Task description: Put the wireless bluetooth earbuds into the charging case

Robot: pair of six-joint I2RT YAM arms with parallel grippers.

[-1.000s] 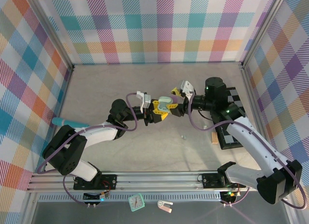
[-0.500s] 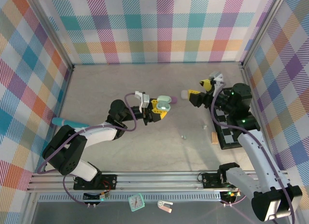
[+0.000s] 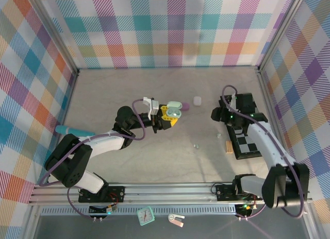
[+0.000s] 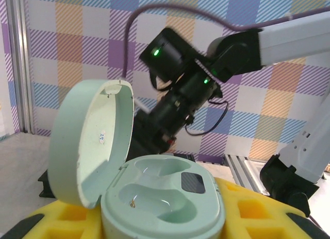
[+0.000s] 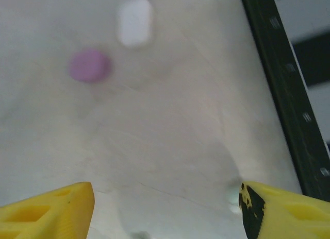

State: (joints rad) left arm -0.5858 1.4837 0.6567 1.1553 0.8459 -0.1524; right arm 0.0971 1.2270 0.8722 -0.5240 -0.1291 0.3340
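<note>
Nearest to the arm bases, one tiny pale earbud lies alone on the table. A second earbud lies a little further, close to the black checkered board. The right gripper hangs over the table beside this board, its yellow fingers standing wide apart with nothing between them. The left gripper is closed on the green case. The lid of this case stands open and two hollows show inside. Beyond it a purple case lies on the table, and furthest a white case, near each other but not touching.
</note>
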